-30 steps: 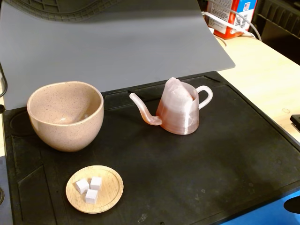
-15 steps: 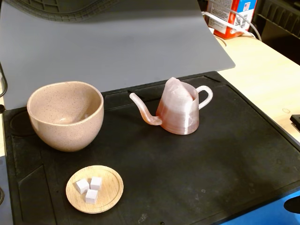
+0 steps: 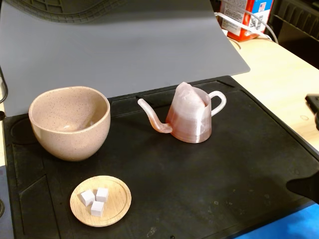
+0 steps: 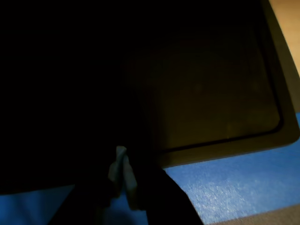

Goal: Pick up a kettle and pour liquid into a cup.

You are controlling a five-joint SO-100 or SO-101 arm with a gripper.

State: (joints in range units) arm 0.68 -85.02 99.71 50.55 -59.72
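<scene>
The translucent pinkish ridged plastic kettle (image 3: pixel 192 119) stands right of the speckled beige ceramic cup (image 3: pixel 70 122) in the fixed view; the gripper is fully shut

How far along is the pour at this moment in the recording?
Nothing looks done yet. The kettle stands upright on the black mat, untouched, its spout toward the cup, which shows no liquid. The gripper is only dimly seen in the wrist view, over the mat's edge, holding nothing visible. Grasping, lifting and pouring all remain.

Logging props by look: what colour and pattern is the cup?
Beige-pink with fine dark speckles; the cup shows best in the fixed view.
</scene>
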